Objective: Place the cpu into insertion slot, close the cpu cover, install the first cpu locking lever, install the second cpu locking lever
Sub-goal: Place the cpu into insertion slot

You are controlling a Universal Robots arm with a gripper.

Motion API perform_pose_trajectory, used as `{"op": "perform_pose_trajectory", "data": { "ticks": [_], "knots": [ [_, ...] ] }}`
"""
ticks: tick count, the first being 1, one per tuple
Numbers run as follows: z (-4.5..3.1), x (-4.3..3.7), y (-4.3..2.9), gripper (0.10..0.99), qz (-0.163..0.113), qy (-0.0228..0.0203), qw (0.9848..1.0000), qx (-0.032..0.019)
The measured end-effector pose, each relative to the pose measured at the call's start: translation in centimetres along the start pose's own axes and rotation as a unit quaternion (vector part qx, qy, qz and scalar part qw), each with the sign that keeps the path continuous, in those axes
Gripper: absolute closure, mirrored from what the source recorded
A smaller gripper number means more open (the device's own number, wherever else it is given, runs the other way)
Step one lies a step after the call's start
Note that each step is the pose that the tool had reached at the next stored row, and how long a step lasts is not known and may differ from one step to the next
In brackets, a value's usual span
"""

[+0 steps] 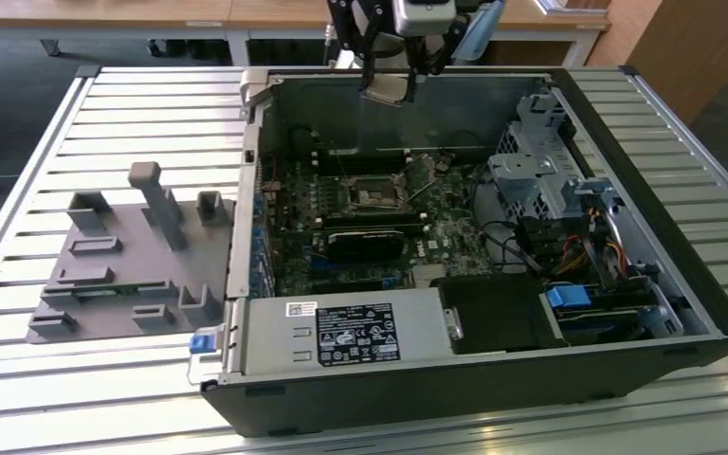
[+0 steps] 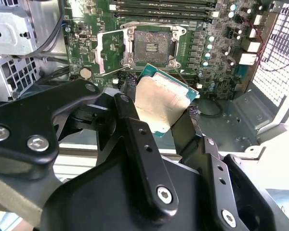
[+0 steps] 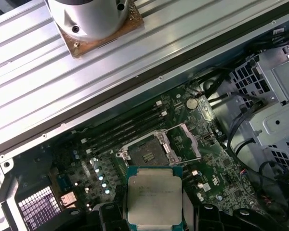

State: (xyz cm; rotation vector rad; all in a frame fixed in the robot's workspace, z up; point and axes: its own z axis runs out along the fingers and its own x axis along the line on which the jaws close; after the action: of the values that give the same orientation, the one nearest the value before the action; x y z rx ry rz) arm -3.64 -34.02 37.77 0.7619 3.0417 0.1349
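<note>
My gripper (image 1: 390, 78) hangs over the far wall of the open computer case, shut on the cpu (image 1: 387, 88), a flat square chip with a dull silver top and a green edge. In both wrist views the black fingers (image 2: 126, 103) clamp the cpu (image 2: 160, 101) (image 3: 154, 198) by two opposite edges. Well below it on the green board, the insertion slot (image 1: 374, 196) (image 2: 151, 44) (image 3: 145, 155) is bare, showing its dark contact field. The cpu cover (image 2: 109, 50) (image 3: 187, 141) is swung open to one side of the slot.
The case (image 1: 667, 351) stands on a slatted aluminium table (image 1: 35, 133). Inside are a black module (image 1: 364, 242), a drive cage (image 1: 541, 175), cables and a labelled power supply (image 1: 338, 332). A grey fixture block (image 1: 136, 256) sits on the exterior view's left.
</note>
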Motion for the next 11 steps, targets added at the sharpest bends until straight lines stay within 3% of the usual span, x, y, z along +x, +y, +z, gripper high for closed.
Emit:
{"op": "perform_pose_trajectory", "data": {
  "ticks": [11],
  "knots": [
    [0.0, 0.0, 0.0, 0.545, 0.027, -0.0023, 0.9996, -0.0004]
  ]
}}
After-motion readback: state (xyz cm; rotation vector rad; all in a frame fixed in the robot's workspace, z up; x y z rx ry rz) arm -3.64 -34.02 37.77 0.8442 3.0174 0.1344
